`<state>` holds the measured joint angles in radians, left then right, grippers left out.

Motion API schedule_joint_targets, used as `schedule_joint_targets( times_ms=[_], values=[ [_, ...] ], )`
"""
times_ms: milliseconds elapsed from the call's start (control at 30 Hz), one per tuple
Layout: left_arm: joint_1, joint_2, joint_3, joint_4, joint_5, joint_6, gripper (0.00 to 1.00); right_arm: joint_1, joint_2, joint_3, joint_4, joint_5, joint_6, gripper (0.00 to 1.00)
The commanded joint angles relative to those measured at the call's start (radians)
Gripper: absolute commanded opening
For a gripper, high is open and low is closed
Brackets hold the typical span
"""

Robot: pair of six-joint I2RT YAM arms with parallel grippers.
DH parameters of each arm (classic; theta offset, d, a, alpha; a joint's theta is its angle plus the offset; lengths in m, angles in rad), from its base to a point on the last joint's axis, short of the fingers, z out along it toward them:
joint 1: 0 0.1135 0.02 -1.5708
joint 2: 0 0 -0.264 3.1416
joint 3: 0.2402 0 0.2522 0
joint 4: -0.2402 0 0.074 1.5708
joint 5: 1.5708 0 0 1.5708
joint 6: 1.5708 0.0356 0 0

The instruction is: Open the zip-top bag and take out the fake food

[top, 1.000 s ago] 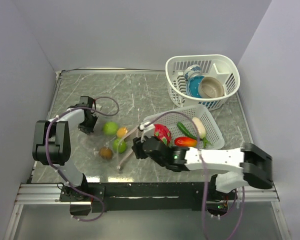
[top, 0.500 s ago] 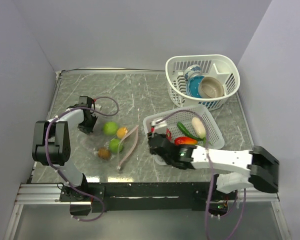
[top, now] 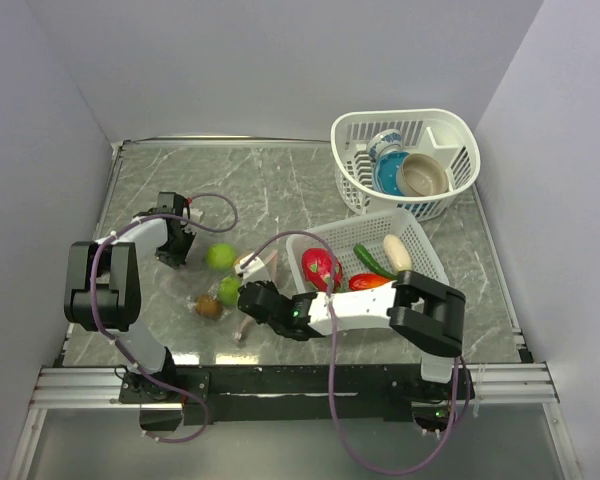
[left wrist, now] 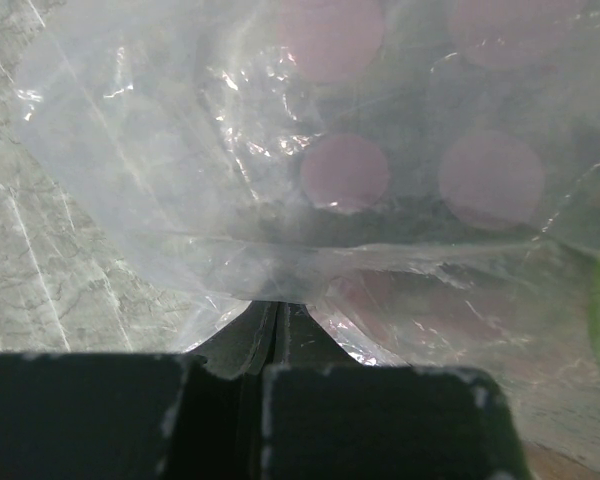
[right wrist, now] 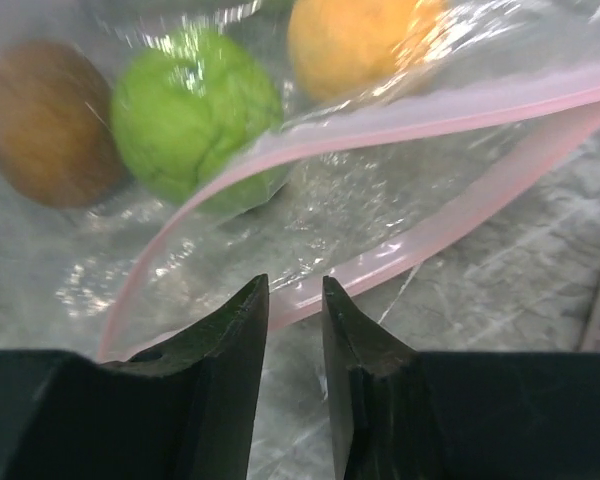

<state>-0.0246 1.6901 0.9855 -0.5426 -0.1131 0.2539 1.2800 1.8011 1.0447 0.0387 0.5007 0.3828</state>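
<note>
The clear zip-top bag lies left of centre with its pinkish zip strip open in a loop. Fake food inside it: two green balls, an orange and a brown kiwi piece. My left gripper is shut on the bag's closed end. My right gripper is at the bag's mouth, jaws a narrow gap apart and empty, tips just short of the lower zip strip. A red piece, a green vegetable and a cream oblong lie in the rectangular basket.
A round white basket at the back right holds a blue-patterned cup and a tan bowl. Grey walls close in on the left, back and right of the marble table.
My right gripper has swung left from the rectangular basket's near-left corner to the bag's mouth. The left gripper and the bag's closed end have not moved.
</note>
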Motion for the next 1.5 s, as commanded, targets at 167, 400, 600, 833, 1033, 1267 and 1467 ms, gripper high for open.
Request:
schedule_joint_targets(
  times_ms=[167,400,600,833,1033,1267,1467],
  values=[
    [0.005,0.034,-0.001,-0.025,0.052,0.002,0.01,-0.007,0.115,0.096,0.119,-0.045,-0.062,0.72],
    [0.0,0.034,-0.005,-0.033,0.056,-0.001,0.01,-0.011,0.185,0.178,0.17,-0.056,-0.091,0.85],
    [-0.003,0.034,-0.015,-0.033,0.058,0.001,0.01,-0.014,0.219,0.239,0.179,-0.053,-0.119,0.87],
    [-0.044,0.026,-0.018,-0.049,0.09,-0.018,0.01,-0.019,0.291,0.336,0.147,-0.053,-0.125,0.88],
    [-0.083,0.011,-0.019,-0.062,0.093,-0.024,0.01,-0.027,0.351,0.402,0.112,-0.082,-0.099,0.82],
    [-0.081,0.014,-0.047,-0.037,0.066,-0.01,0.01,-0.045,0.29,0.283,0.164,-0.102,-0.076,0.41],
    [-0.064,0.039,-0.056,-0.008,0.02,-0.002,0.01,-0.044,0.111,0.141,0.161,-0.064,-0.075,0.33]
  ],
)
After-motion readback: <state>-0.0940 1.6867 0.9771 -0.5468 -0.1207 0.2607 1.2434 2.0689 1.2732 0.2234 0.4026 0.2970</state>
